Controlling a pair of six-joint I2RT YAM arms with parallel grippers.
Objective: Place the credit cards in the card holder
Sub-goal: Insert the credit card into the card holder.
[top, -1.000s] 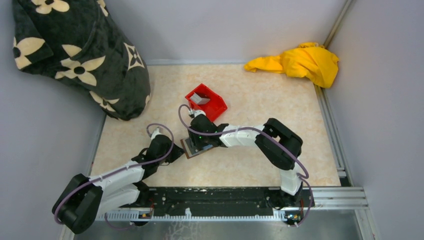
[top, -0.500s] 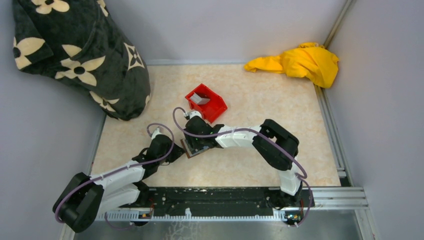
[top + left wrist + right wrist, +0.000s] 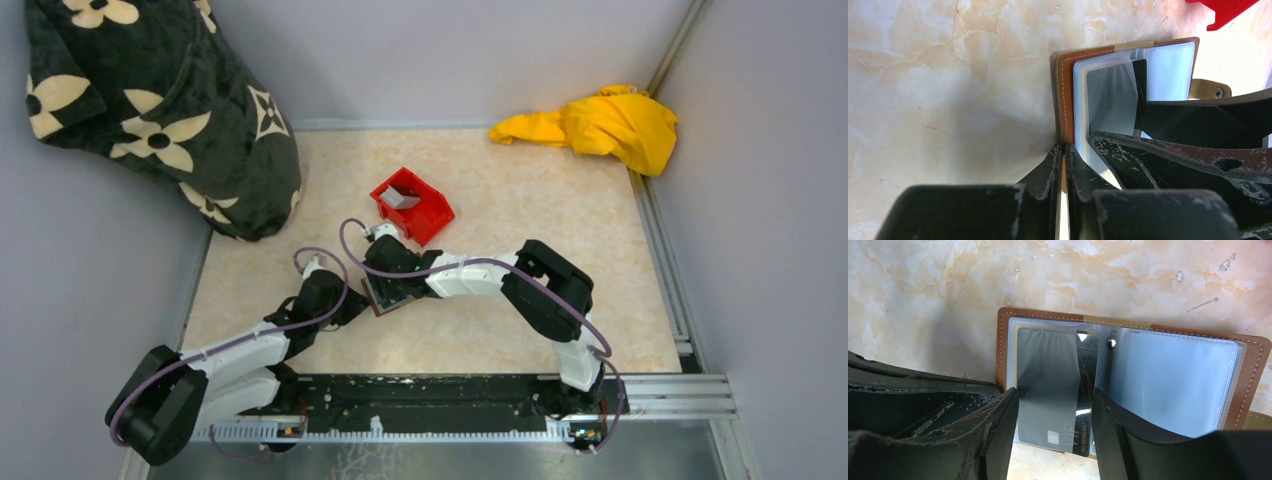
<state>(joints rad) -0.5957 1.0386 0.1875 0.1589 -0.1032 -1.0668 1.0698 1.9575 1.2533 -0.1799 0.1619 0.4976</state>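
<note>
We found the card holder (image 3: 1173, 375) lying open and flat on the table (image 3: 520, 200), near the middle and toward the arms, its brown stitched cover underneath and its clear plastic sleeves facing up. A dark card (image 3: 1048, 385) marked VIP lay lengthwise on the holder's left half. Its left part sat under a clear sleeve and its right part stuck out toward the holder's fold. The right gripper (image 3: 1055, 395) stood directly over that half, jaws parted, one finger along each long side of the dark card. We could not tell whether the fingers touched the card's edges. The left gripper (image 3: 1063, 150) came in low from the holder's left side, its jaws closed tight on the thin brown cover edge, pinning it against the table. In the top view the two grippers met at the holder, the left arm reaching from the near left and the right arm bent round from the right. Just beyond the holder stood a red bin (image 3: 412, 205) with a grey card (image 3: 402, 199) leaning inside it. Farther out, a yellow cloth (image 3: 600, 125) lay bunched in the far right corner and a black flower-patterned blanket (image 3: 160, 100) was heaped at the far left.
</note>
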